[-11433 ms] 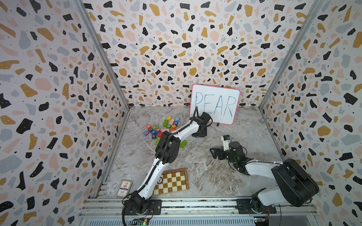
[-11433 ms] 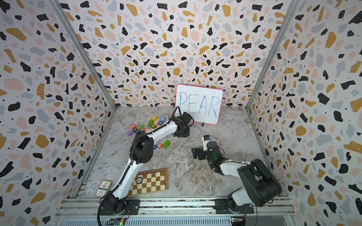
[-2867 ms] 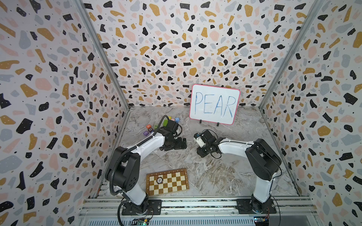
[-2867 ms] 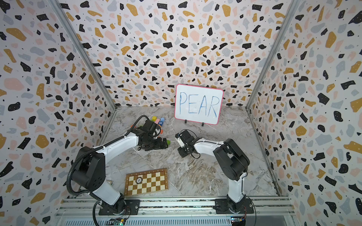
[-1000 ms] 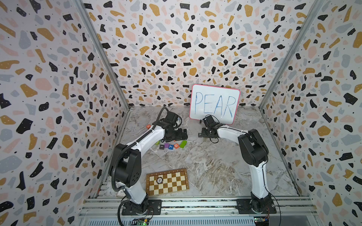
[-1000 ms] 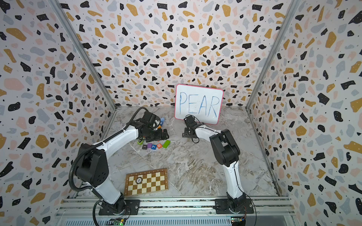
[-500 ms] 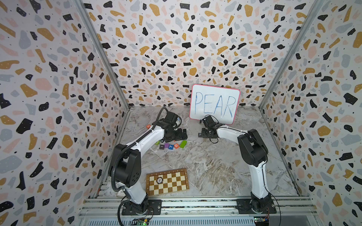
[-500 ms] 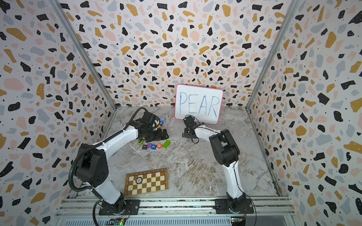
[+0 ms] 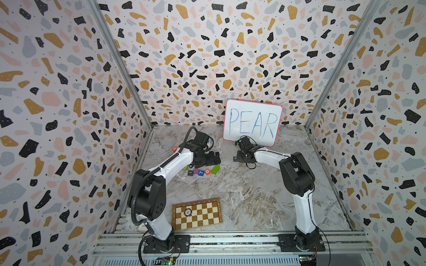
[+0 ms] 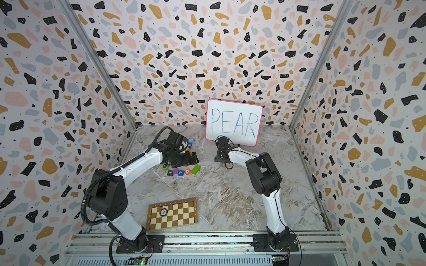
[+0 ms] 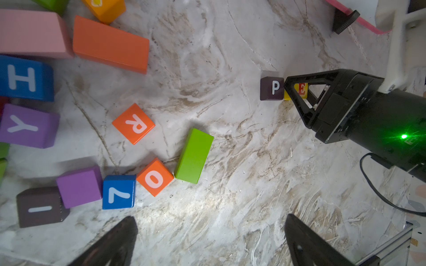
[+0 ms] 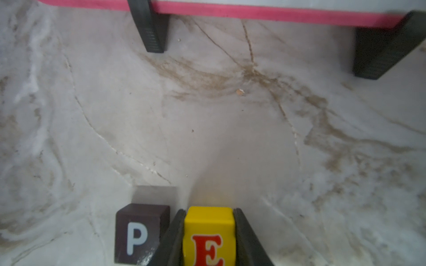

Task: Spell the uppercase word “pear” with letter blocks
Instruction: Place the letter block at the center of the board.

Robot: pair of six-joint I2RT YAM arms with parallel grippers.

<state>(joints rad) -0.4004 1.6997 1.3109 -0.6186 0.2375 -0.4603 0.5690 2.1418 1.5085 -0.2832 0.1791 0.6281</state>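
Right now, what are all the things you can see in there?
Table: 1, grey marble, underneath.
Whiteboard: 1, white, says PEAR, at back.
P: 1, blackish, before whiteboard.
E: 1, yellow, gripped beside P.
R: 1, orange, alone.
Green bar: 1, green, near R.
O: 1, orange, beside green bar.
7: 1, blue, beside O.
Blank cube: 1, purple, beside 7.
I: 1, blackish, beside blank cube.
Y: 1, purple, near blank cube.
H: 1, blue, beside Y.
Pink bar: 1, pink, beside H.
Orange bar: 1, orange, beside pink bar.
Chessboard: 1, brown-cream, front.
Chip: 1, dark, on chessboard.
Left gripper: 1, black, open, near R.
Right gripper: 1, black, shut on E.
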